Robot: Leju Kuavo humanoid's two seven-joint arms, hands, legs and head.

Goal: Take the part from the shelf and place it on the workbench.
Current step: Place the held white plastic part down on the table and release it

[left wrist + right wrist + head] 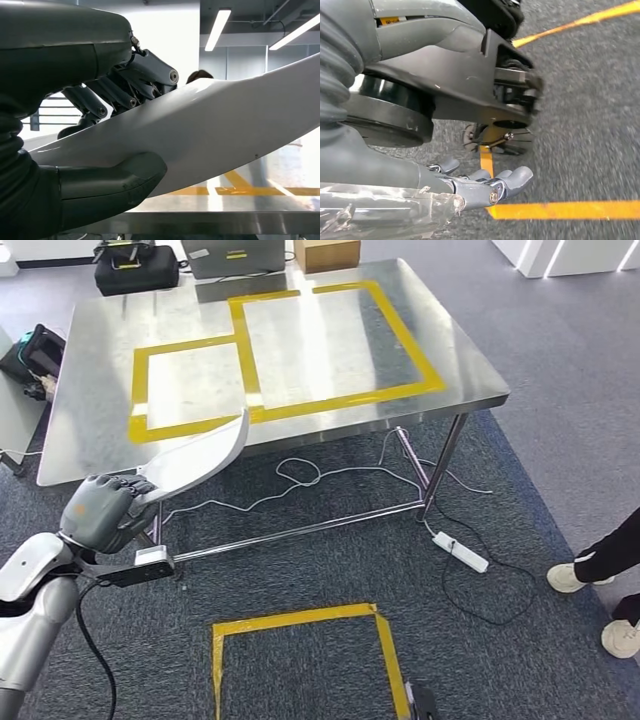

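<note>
My left hand (106, 510) grips a long white curved part (198, 460) by its near end, at the lower left of the head view. The part's far tip reaches up to the front edge of the steel workbench (98, 390), beside the smaller yellow-taped rectangle (192, 385). Close up, the left hand (113, 100) has its fingers over the white part (211, 130) and its thumb under it, with the bench edge (226, 220) just below. My right hand (486, 187) hangs over the grey carpet with its fingers extended and nothing in them.
A larger yellow-taped rectangle (332, 340) marks the bench's right half. Cables and a white power strip (460, 552) lie on the carpet under and beside the bench. A person's shoes (573, 578) stand at the right. A yellow floor square (302, 650) lies near me. Bags and a box (326, 254) sit behind the bench.
</note>
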